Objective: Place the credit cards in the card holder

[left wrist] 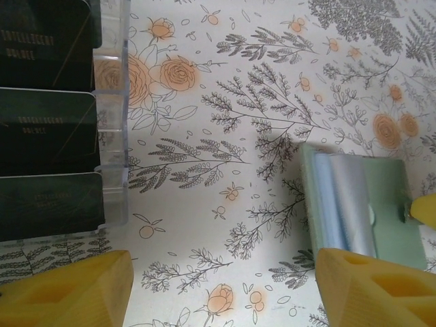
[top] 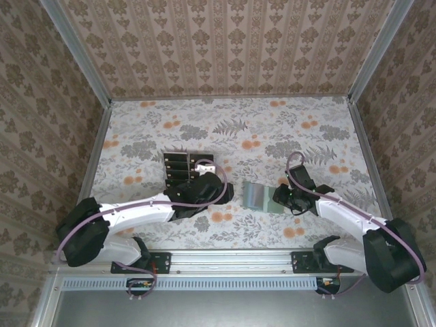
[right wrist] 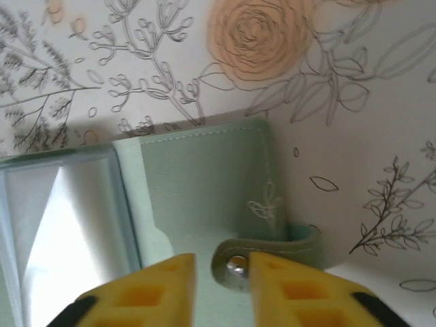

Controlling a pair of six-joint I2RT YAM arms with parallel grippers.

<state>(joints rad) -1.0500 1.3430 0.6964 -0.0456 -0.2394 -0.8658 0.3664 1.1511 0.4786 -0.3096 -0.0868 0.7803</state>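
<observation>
The step in hand was judged to be the readying of the card holder [top: 257, 196], with no card yet taken up. The holder was seen lying open and flat on the flowered table [top: 306, 129], and no black card was seen in it. The credit cards [left wrist: 44, 129] were seen standing in the tiers of a clear plastic rack [left wrist: 112, 102], well apart from the holder on its left. The left gripper [left wrist: 221, 289] was held between rack and holder, its jaws wide apart and nothing between them. The right gripper [right wrist: 221, 289] was set at the holder's right edge, its jaws a little apart. The holder's snap tab [right wrist: 272, 253] was seen in the gap, and no clamp on it could be made out. The next move was judged to call for the left gripper to be carried away from the holder to the rack and closed on the edge of one card. That card would then be brought back to a sleeve mouth while the holder was kept from sliding. In the top view the whole layout was given, both arms flanking the holder, but no detail. In the left wrist view the faint print on the cards and the holder's glossy clear sleeves were shown. In the right wrist view the stitching, the embroidered sprig and the metal snap stud were made plain.
</observation>
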